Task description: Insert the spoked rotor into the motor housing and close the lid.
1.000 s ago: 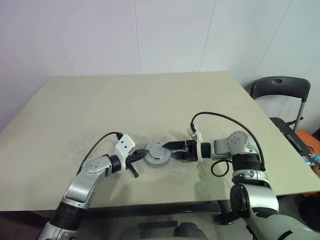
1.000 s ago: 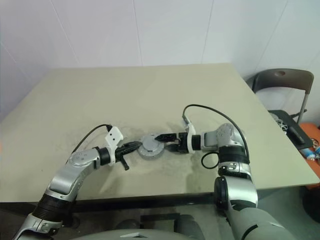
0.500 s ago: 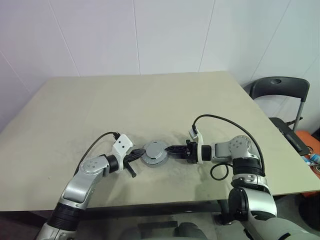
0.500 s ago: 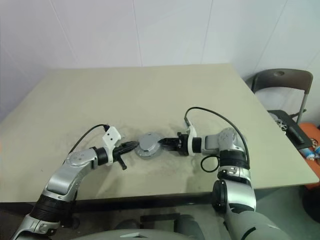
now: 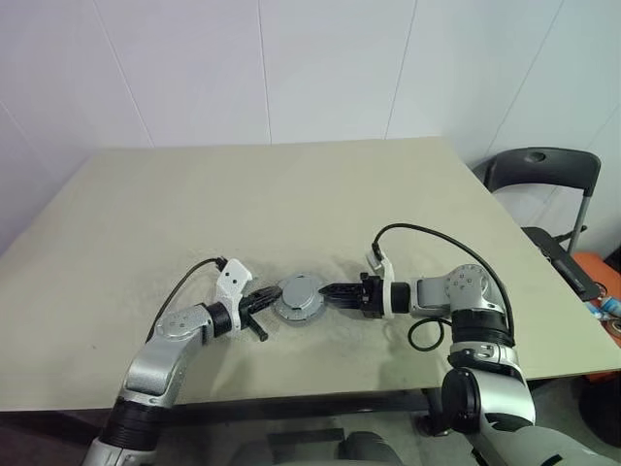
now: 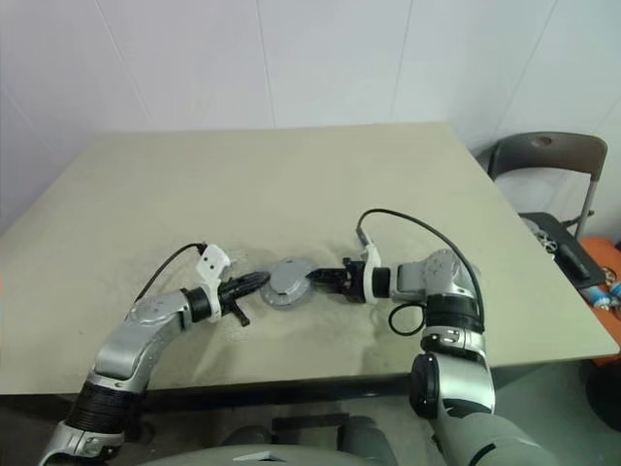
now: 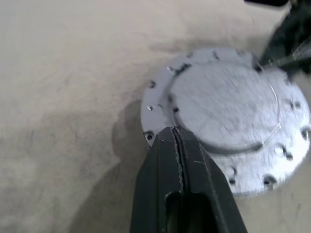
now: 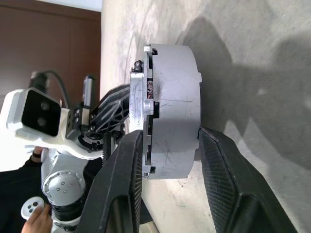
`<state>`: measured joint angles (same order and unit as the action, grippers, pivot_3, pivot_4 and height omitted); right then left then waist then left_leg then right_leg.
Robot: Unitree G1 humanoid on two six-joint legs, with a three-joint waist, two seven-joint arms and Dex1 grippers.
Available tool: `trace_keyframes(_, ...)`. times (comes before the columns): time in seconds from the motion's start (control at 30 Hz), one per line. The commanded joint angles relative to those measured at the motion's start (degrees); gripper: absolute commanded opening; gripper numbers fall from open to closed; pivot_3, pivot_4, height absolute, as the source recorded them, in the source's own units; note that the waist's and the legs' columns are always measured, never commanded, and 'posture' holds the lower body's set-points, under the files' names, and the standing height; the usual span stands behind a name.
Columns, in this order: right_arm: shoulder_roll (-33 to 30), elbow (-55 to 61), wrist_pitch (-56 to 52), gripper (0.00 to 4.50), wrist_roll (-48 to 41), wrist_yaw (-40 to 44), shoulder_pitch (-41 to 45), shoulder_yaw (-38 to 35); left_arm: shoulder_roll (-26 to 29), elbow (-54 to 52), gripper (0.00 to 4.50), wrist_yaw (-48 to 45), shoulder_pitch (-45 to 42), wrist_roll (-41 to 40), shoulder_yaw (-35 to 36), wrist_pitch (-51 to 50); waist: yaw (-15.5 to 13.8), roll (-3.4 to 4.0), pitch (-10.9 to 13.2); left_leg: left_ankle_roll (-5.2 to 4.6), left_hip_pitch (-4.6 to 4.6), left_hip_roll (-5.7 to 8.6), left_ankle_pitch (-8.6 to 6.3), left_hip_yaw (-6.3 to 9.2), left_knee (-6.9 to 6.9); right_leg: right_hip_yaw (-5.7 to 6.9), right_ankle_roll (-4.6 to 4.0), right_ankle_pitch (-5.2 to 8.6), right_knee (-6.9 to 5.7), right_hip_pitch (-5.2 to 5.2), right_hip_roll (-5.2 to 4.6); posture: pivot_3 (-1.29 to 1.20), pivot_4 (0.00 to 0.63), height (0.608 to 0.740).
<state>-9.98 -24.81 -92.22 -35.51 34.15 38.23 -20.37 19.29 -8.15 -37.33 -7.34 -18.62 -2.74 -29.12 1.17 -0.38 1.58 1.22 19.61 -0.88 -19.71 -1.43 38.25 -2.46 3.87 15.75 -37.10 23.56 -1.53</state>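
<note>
Housing (image 8: 177,109): on the table (image 5: 291,194), lid (image 7: 228,116) on top.
Left gripper (image 7: 176,133): pressed together, tip on lid's edge.
Right gripper (image 8: 167,167): pinching lid and housing.
Chair (image 5: 543,180): beyond the table's right edge.

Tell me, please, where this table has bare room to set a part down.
The table is bare from the far edge to the arms, and on its left and right flanks. The crowded spot is near the front edge, where the left gripper and right gripper flank the lidded motor housing.
</note>
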Motion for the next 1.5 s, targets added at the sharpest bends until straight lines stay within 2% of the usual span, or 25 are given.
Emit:
trace_keyframes(0.03, 1.0, 2.5, -0.3, 1.37, -4.1, 1.5, 1.2, -0.2, -1.7, -7.7, 0.00, 3.1, -1.3, -7.9, 5.6, -6.1, 0.1, -0.03, 0.0, 0.00, 0.05, -0.01, 0.00, 0.00, 0.00, 0.00, 0.00, 0.00, 0.00, 0.05, 0.00, 0.00, 0.000, 0.740)
trace_keyframes(0.23, 0.6, 2.2, -0.3, 1.37, -5.3, 1.7, 2.0, -0.5, -1.2, -11.8, 0.00, 10.1, -1.0, -18.6, 15.4, -20.7, 0.1, -0.02, 0.0, 0.02, 0.73, -0.02, 0.01, 0.00, 0.09, -0.01, 0.01, -0.02, -0.16, 0.78, 0.00, 0.00, 0.000, 0.740)
trace_keyframes(0.33, 0.4, 2.0, -0.3, 1.37, -5.8, 1.9, 2.6, -1.0, -2.1, -11.4, 0.00, 12.1, -0.2, -26.9, 21.2, -27.0, 0.1, -0.03, 0.0, 0.02, 0.79, -0.01, 0.01, 0.01, 0.09, -0.01, 0.00, -0.02, -0.15, 0.84, -0.01, 0.00, 0.000, 0.740)
trace_keyframes(0.47, -0.2, 1.6, -0.1, 1.37, -6.0, 2.2, 3.6, -1.5, -3.1, -9.7, 0.00, 12.3, 1.6, -34.5, 26.6, -29.2, 0.1, -0.03, 0.0, 0.02, 0.81, 0.02, 0.01, 0.00, 0.10, -0.01, 0.00, -0.02, -0.12, 0.85, -0.03, 0.00, 0.000, 0.740)
trace_keyframes(0.53, -0.7, 1.3, 0.3, 1.37, -6.3, 2.5, 4.1, -1.6, -3.1, -9.0, 0.00, 11.7, 3.6, -35.9, 27.5, -28.9, 0.1, -0.02, 0.0, 0.03, 0.79, 0.02, 0.02, 0.00, 0.09, -0.01, 0.00, -0.02, -0.13, 0.85, -0.01, 0.00, 0.000, 0.740)
trace_keyframes(0.63, -1.6, 0.7, 0.7, 1.37, -6.6, 3.0, 4.9, -1.5, -2.3, -8.1, 0.53, 9.0, 7.1, -37.0, 26.8, -28.6, 0.2, -0.02, 0.0, 0.05, 0.78, 0.03, 0.03, 0.00, 0.09, -0.01, 0.00, -0.01, -0.14, 0.85, 0.00, 0.00, 0.000, 0.740)
trace_keyframes(0.83, -2.6, 0.8, 0.7, 1.37, -7.6, 3.8, 6.4, -2.1, -2.7, -4.9, 2.49, 8.2, 9.4, -39.7, 27.2, -29.0, 0.1, -0.02, 0.0, 0.08, 0.78, 0.05, 0.05, 0.01, 0.10, 0.00, -0.01, -0.01, -0.13, 0.84, 0.06, 0.00, 0.000, 0.740)
trace_keyframes(1.03, -2.9, 1.0, 0.4, 1.37, -8.6, 4.3, 7.9, -3.0, -3.3, -4.6, 4.48, 8.6, 8.9, -49.9, 27.8, -33.0, 0.2, -0.02, 0.0, 0.07, 0.80, 0.05, 0.04, 0.00, 0.10, -0.01, -0.01, -0.01, -0.13, 0.85, 0.04, 0.00, 0.000, 0.740)
trace_keyframes(1.5, -1.6, 4.0, -0.3, 1.37, -12.5, 4.2, 7.6, -0.6, -4.4, -4.7, 4.50, 13.2, 6.1, -60.7, 25.4, -32.7, 0.2, -0.03, 0.0, 0.10, 0.79, 0.06, 0.06, 0.01, 0.12, -0.01, -0.01, -0.01, -0.16, 0.85, 0.03, 0.00, 0.000, 0.740)
